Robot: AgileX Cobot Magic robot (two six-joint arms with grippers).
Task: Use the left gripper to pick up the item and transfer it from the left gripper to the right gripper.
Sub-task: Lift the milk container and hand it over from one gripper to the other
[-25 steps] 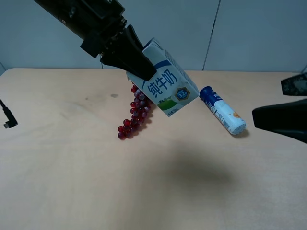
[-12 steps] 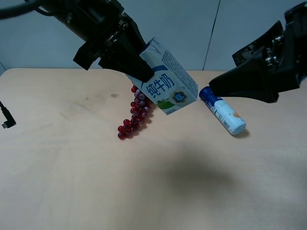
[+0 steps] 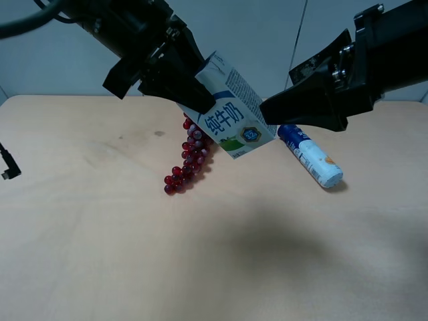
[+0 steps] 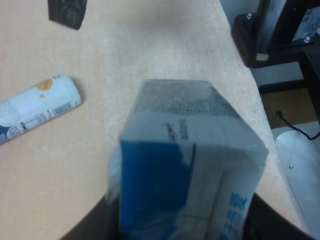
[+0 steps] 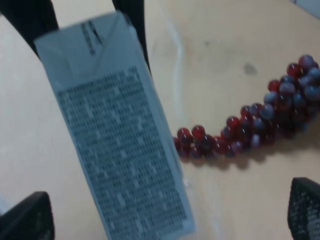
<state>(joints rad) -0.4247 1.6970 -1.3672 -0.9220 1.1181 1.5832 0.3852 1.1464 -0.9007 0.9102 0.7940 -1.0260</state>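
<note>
My left gripper (image 3: 199,99) is shut on the gable-top end of the white-and-blue milk carton (image 3: 234,114) and holds it tilted in the air above the table. In the left wrist view the carton (image 4: 190,165) fills the space between the black fingers (image 4: 95,225). My right gripper (image 3: 271,112) reaches in from the right, open, with its tip at the carton's base end. In the right wrist view the carton (image 5: 120,145) lies between the two wide-apart fingertips (image 5: 25,220), which do not touch it.
A red grape bunch (image 3: 190,154) lies on the wooden table (image 3: 100,234) under the carton. A white-and-blue tube (image 3: 311,155) lies to the right, below the right arm. A black cable plug (image 3: 10,166) sits at the left edge.
The right arm has swung in from the right edge and moved left until its open fingers reach the carton's base. The left gripper holds the carton nearly still.
</note>
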